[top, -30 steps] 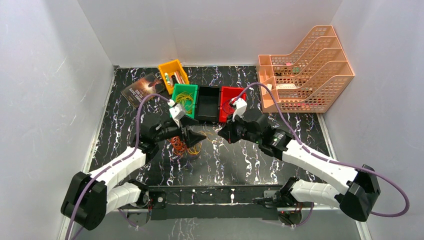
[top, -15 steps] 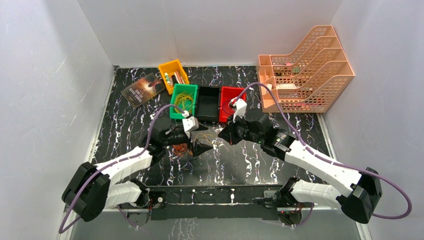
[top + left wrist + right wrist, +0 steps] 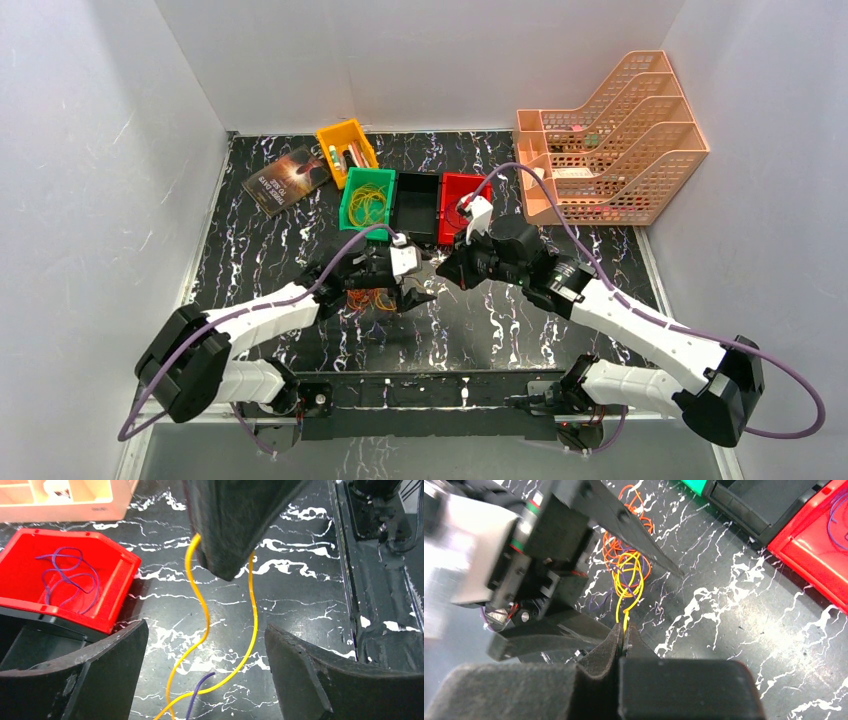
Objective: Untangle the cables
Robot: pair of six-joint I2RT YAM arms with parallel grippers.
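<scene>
The cables (image 3: 372, 298) are a bunch of thin orange, yellow and purple loops on the black marbled table, partly hidden under my left arm; the right wrist view shows them as a tangle (image 3: 625, 555). My right gripper (image 3: 441, 270) is shut on a yellow cable loop (image 3: 628, 587), pinched at its fingertips (image 3: 624, 630). My left gripper (image 3: 205, 672) is open, one finger on each side of that yellow loop (image 3: 252, 605), not touching it. A purple cable end (image 3: 200, 690) lies between its jaws. The left gripper (image 3: 420, 281) faces the right one closely.
A green bin (image 3: 349, 222) holding yellow cables, a black bin (image 3: 415, 208) and a red bin (image 3: 447, 212) with a purple cable (image 3: 70, 575) stand in a row behind the grippers. A yellow bin (image 3: 347, 150), a book (image 3: 288, 178) and a peach file rack (image 3: 610, 140) stand further back.
My left gripper has moved right, off the bunch, until its open jaws straddle the yellow loop held by the right gripper. The right arm has barely moved.
</scene>
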